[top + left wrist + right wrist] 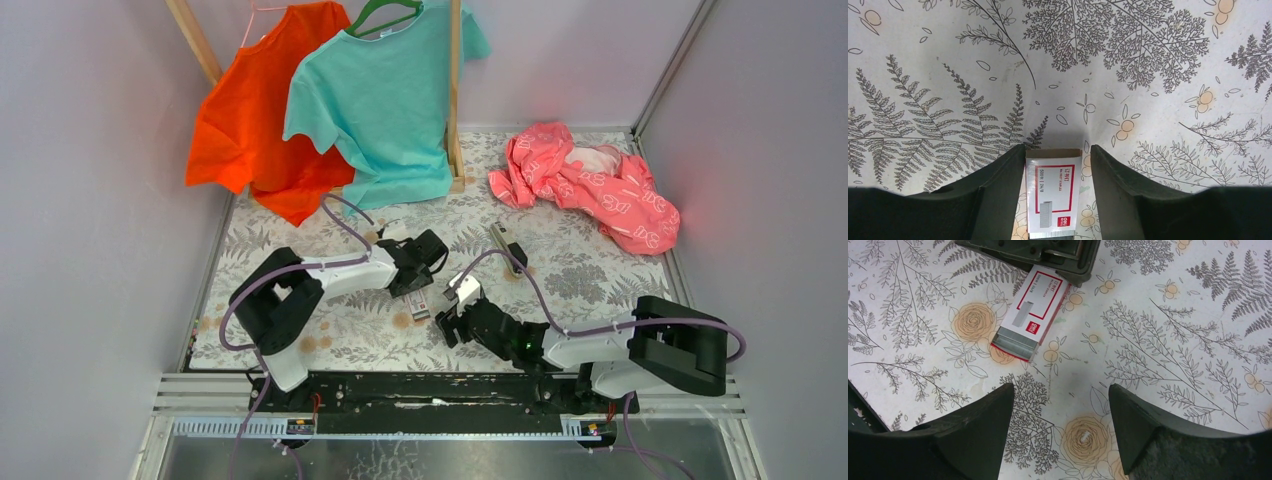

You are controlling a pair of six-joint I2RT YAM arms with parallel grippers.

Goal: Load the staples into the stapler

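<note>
The staples box [1053, 195], white with red print, lies flat on the floral table, and grey staple strips show at its open end [1015, 342]. My left gripper [1058, 150] is open and straddles the box. Its left finger is against the box side and its right finger stands a little apart. In the top view the box [421, 304] pokes out below the left gripper [413, 285]. My right gripper [1060, 390] is open and empty, just near of the box [1030, 315]. The grey and black stapler [508, 246] lies apart, to the right of both grippers.
A pink cloth [590, 185] lies bunched at the back right. Orange [250, 120] and teal [385, 100] shirts hang on a wooden rack at the back. A tiny loose staple bit [1085, 436] lies between the right gripper's fingers. Walls close in both sides.
</note>
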